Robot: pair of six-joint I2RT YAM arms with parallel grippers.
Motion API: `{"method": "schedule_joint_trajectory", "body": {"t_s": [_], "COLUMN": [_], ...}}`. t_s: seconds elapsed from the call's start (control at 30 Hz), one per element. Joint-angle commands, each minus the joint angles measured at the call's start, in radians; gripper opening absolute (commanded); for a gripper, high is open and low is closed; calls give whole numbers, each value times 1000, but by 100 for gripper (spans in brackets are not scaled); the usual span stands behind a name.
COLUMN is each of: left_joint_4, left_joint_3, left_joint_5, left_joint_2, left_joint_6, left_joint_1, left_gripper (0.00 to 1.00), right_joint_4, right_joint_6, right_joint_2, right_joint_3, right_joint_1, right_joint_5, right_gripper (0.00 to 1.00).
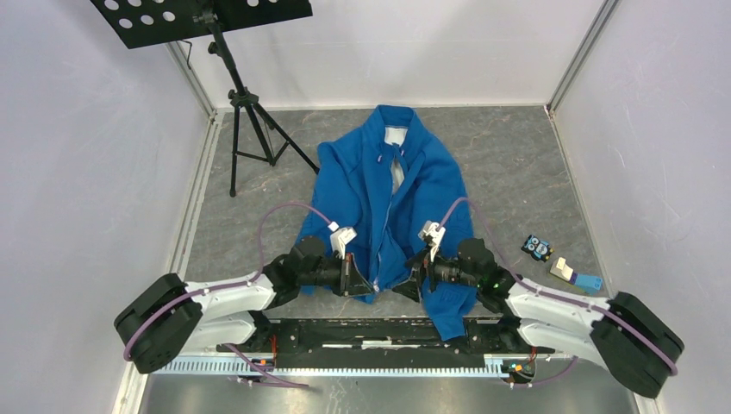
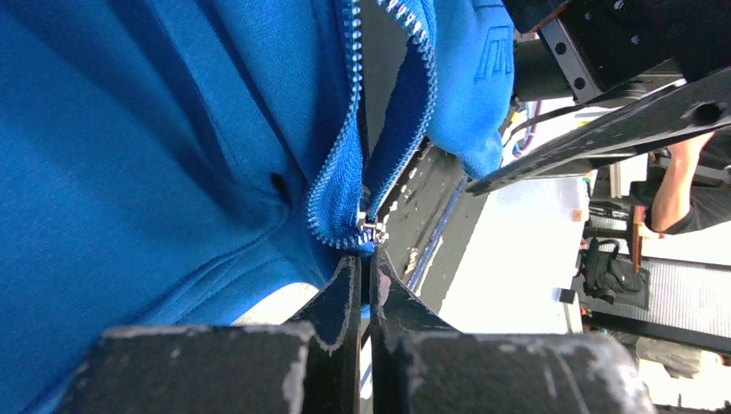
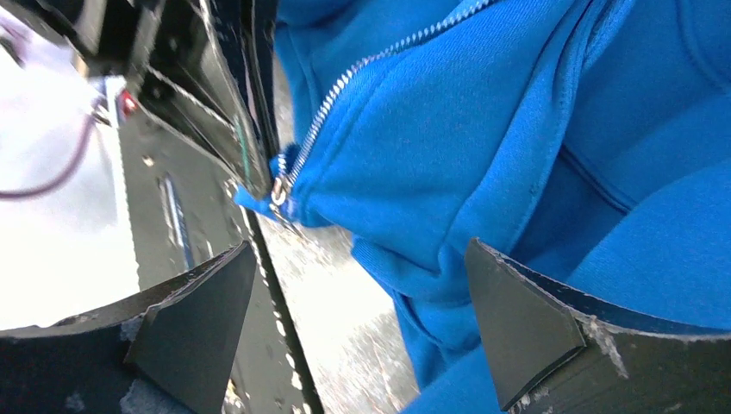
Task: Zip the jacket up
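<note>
The bright blue jacket (image 1: 379, 194) lies front up on the table, collar at the far side. Its zipper (image 2: 345, 164) stands apart above the silver slider (image 2: 372, 231), which sits at the hem. My left gripper (image 2: 364, 257) is shut, pinching the jacket's hem right under the slider. In the top view the left gripper (image 1: 358, 280) is just left of the zipper's lower end. The right gripper (image 3: 358, 244) stands wide open around the right front panel's hem (image 3: 405, 267), touching nothing. The slider (image 3: 278, 191) shows ahead and to its left, and the right gripper (image 1: 414, 278) is right of the zipper.
A black music stand on a tripod (image 1: 246, 112) stands at the far left. Small toys (image 1: 537, 248) and a block (image 1: 573, 274) lie at the right. The black rail (image 1: 379, 332) runs along the near edge, with part of the jacket hanging over it. White walls close both sides.
</note>
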Motion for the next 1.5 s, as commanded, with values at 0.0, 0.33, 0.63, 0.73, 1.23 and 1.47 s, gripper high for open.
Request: {"method": "schedule_joint_trajectory", "body": {"t_s": [0.0,0.33,0.63,0.73,1.23,1.47], "left_joint_4": [-105,-177,-156,-146,-254,-259], "left_joint_3": [49,59,50,53,115,119], "left_joint_5": [155,228,291,318,384,407], "left_joint_2": [-19,-119,-125,-124,-124,-128], "left_joint_6": [-26,-94,-138,-156,-149,-148], "left_joint_1": [8,41,86,94,126,133], "left_gripper": [2,2,2,2,2,2], "right_joint_4": [-412,-177,-113,-100,23,217], "right_joint_6": [-297,-639,-953,-887,-1296,-1398], "right_joint_2": [-129,-273,-185,-172,-163,-30], "right_joint_3": [76,77,119,138,43,-12], "right_joint_1": [27,387,490,492,801,828], "right_joint_5": [11,349,322,398,644,768], "right_gripper": [98,98,98,98,98,98]}}
